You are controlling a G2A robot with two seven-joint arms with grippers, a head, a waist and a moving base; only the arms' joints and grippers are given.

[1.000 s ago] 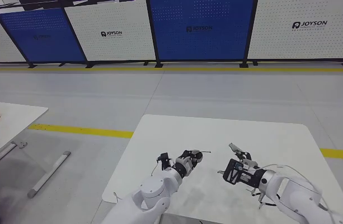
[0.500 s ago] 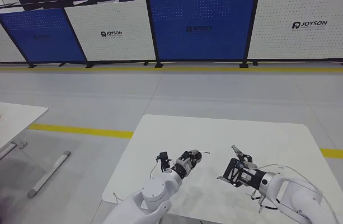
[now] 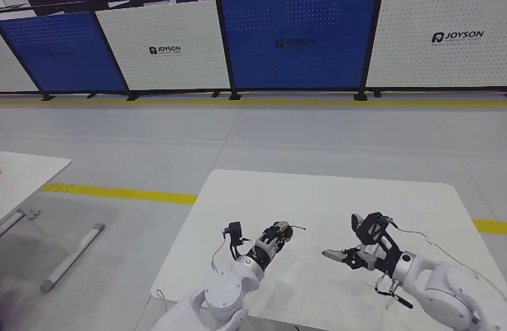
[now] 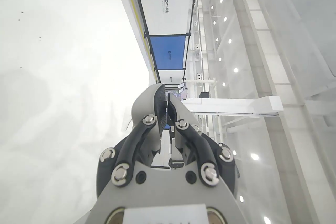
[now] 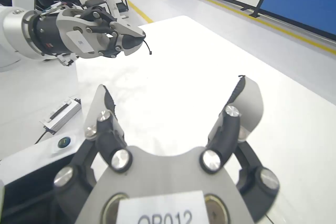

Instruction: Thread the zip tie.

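Turned since earlier, my right gripper (image 5: 173, 86) gapes released, lower centre, my left gripper (image 5: 140, 37), upper left, apparently clenches the zip tie (image 5: 148, 47).

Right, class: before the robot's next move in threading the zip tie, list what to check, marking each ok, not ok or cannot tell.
1. Left gripper shut on the zip tie: ok.
2. A free end of the tie pokes out past the fingertips: ok.
3. Right gripper open and holding nothing: ok.
4. Grippers apart above the table, not touching: ok.
5. Tie already looped through its own head: cannot tell.
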